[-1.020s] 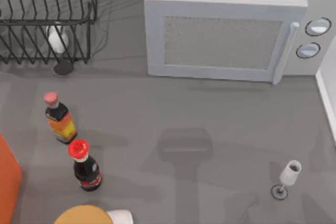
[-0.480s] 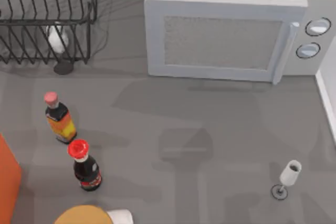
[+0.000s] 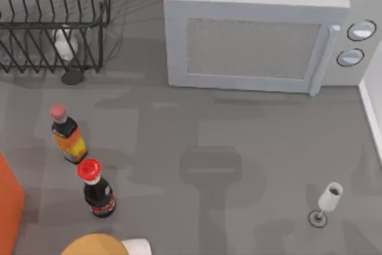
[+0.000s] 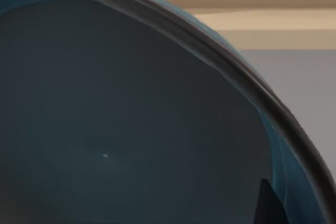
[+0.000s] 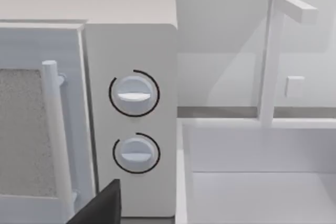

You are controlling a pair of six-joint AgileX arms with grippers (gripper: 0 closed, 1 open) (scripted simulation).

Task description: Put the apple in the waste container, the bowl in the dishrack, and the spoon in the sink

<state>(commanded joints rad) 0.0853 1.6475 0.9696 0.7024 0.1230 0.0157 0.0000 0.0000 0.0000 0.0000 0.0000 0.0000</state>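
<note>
1. Left wrist view looks straight into the deep teal-blue bowl with a thin reddish-brown rim (image 4: 131,129), pressed close against the camera; a dark finger tip (image 4: 269,205) sits at its rim, though whether it pinches I cannot tell.
2. Judged rigid, smooth, likely slippery and breakable, so hold the rim wall.
3. Black wire dishrack (image 3: 54,28) stands top-left.
4. Right arm's fingers: cannot tell.

The bowl (image 4: 121,129) shows its deep teal-blue inside and thin dark rim close before the left wrist camera. The black wire dishrack (image 3: 54,22) stands at the bench's far left corner. The sink (image 5: 262,182) is a white basin just beside the microwave.
</note>
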